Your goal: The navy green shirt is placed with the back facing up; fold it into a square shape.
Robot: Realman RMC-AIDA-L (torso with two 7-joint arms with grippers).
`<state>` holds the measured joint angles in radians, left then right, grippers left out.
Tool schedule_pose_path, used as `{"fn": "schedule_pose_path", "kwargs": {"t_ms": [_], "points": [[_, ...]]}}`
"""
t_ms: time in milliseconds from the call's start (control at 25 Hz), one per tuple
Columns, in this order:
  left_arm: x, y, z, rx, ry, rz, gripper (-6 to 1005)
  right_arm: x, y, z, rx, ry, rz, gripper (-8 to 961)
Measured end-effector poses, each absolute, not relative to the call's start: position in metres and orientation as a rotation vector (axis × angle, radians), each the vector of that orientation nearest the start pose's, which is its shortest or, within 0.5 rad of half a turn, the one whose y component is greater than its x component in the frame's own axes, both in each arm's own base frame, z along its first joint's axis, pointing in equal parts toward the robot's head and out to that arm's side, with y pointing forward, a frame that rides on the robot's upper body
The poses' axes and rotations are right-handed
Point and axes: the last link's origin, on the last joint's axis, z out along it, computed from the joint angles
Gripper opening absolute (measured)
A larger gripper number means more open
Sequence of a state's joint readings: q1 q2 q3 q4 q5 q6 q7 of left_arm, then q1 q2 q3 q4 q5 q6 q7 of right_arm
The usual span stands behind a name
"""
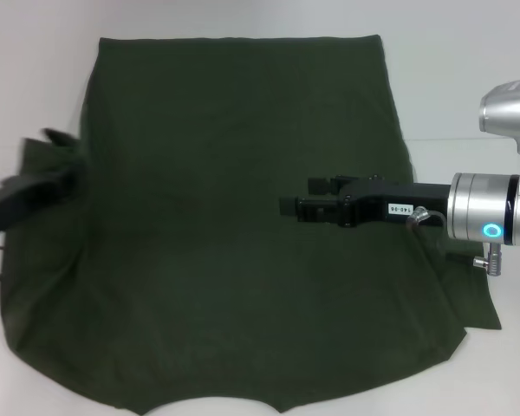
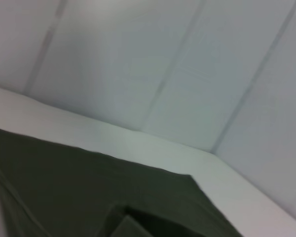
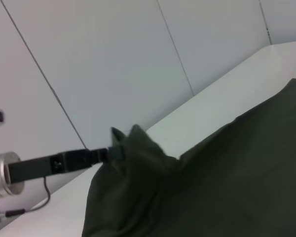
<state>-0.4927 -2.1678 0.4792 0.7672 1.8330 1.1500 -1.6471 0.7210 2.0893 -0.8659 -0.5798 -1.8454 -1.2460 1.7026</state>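
The navy green shirt (image 1: 217,165) lies spread on the white table (image 1: 468,78), plain side up. It also shows in the left wrist view (image 2: 79,192) and in the right wrist view (image 3: 237,173). My left gripper (image 1: 63,165) is at the shirt's left edge, shut on a bunch of sleeve cloth raised off the table. The right wrist view shows that gripper (image 3: 116,149) holding the peaked cloth. My right gripper (image 1: 295,197) hovers over the shirt's right half, pointing left, open with nothing between its fingers.
The shirt's right sleeve flap (image 1: 481,303) sticks out under my right arm. Bare white table (image 2: 138,140) runs beyond the shirt's far edge up to a pale panelled wall (image 3: 113,59).
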Motion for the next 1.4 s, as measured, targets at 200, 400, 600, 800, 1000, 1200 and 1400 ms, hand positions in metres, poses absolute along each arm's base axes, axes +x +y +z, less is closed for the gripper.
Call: {"fn": "schedule_pose_path", "kwargs": {"t_ms": [200,400,600,800,1000,1200,1400], "points": [[-0.283,0.374,0.013,-2.063,-1.119,-0.912,42,0.2,0.397,-0.029,-2.6,0.927,0.743,852],[-0.277,0.372,0.002,-2.115,-1.126,-0.908,106,0.201,0.397,-0.026,-2.589,0.932,0.752,852],[-0.282,0.37,0.008,-2.068,-1.13,-0.941,180,0.2,0.398,-0.023,-2.58,0.93,0.775,851],[-0.287,0.367,0.014,-2.041,-1.116,-0.954,352,0.2,0.399,-0.021,-2.576,0.932,0.783,851],[-0.288,0.366,0.015,-2.034,-1.104,-0.958,684,0.203,0.399,-0.018,-2.562,0.944,0.792,851],[-0.291,0.363,0.014,-2.077,-1.036,-0.901,861,0.207,0.398,-0.017,-2.551,0.955,0.79,850],[-0.302,0.352,0.013,-2.151,-0.9,-0.77,894,0.209,0.399,-0.014,-2.537,0.964,0.798,850]]}}
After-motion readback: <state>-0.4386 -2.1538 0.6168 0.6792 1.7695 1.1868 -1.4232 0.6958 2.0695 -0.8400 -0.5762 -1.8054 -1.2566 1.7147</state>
